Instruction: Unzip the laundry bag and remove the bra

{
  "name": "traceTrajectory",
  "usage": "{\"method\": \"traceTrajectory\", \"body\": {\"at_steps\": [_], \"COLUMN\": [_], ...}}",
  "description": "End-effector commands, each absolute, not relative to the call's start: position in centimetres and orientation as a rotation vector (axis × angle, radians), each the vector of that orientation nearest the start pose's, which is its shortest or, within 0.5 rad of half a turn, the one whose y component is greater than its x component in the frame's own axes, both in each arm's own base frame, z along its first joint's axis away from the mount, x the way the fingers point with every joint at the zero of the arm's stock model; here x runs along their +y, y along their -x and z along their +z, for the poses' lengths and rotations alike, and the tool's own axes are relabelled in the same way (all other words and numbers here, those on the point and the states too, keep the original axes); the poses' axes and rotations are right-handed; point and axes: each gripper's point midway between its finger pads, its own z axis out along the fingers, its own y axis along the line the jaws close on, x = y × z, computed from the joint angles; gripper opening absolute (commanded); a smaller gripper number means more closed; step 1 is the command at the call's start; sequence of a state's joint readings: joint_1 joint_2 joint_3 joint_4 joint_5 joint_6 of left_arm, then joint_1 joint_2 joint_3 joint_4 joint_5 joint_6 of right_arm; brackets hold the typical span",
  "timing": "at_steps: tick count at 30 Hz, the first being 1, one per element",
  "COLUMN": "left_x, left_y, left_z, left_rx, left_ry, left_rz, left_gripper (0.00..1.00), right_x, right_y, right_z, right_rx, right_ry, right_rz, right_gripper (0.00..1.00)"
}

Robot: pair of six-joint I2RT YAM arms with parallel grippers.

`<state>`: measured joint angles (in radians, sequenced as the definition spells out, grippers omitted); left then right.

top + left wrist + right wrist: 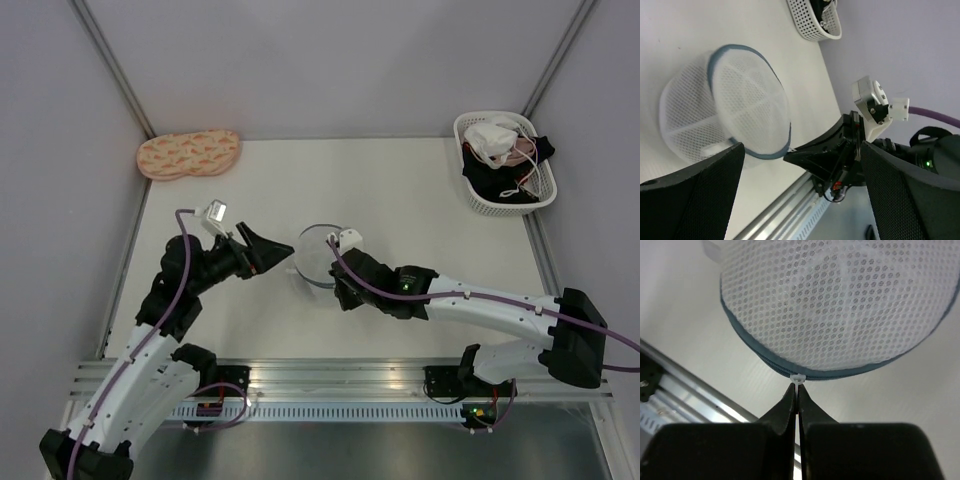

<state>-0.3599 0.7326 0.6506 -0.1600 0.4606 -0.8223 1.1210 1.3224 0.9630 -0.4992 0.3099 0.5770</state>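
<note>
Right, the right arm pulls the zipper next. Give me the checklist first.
1. Right gripper on the zipper pull: ok. The jaws are shut with the white pull pinched at their tips.
2. Left gripper bracing the laundry bag: not ok. It is open beside the bag and holds nothing.
3. Zipper ready to run: ok. The stretch in view along the blue rim is closed and unobstructed.
4. Bag resting on the table: ok.
5. Bra inside the bag: cannot tell. No taupe fabric shows through the mesh.
</note>
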Motion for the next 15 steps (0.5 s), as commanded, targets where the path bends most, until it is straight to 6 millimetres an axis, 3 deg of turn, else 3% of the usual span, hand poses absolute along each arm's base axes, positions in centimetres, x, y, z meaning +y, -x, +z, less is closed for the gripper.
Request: {"method": "traceTrajectory", "body": {"at_steps": [1, 2, 4, 6, 15], "left_x": [-19.5, -19.7, -20.5, -20.9, -22.5], "left_y": [-19.6, -18.8, -18.1, -17.5, -17.5], "left_z": [20.4, 18.7, 18.4, 16.4, 16.1], "left_rx": [2.143, 2.172, 2.168, 2.223, 2.247], "left_ry": [0.378, 0.408, 0.442, 0.482, 0.647], "left_rz": [-1.338, -1.379, -1.492, -1.507, -1.566], "left_gripper": [1.0, 1.0, 1.0, 1.0, 1.0], "right_x": [33.8, 34.3, 34.9, 35.6, 37.7], "right_y": [-16.8, -16.5, -16.5, -16.5, -16.3], "right_z": [16.7, 17.1, 17.3, 17.7, 17.1], "right_rx": [2.21, 2.196, 2.184, 2.173, 2.186], "right_ry": [0.606, 0.623, 0.648, 0.662, 0.679], "right_rz": [0.752, 0.783, 0.808, 0.824, 0.894], "right_gripper": [0.0, 0.0, 0.01, 0.0, 0.0]}}
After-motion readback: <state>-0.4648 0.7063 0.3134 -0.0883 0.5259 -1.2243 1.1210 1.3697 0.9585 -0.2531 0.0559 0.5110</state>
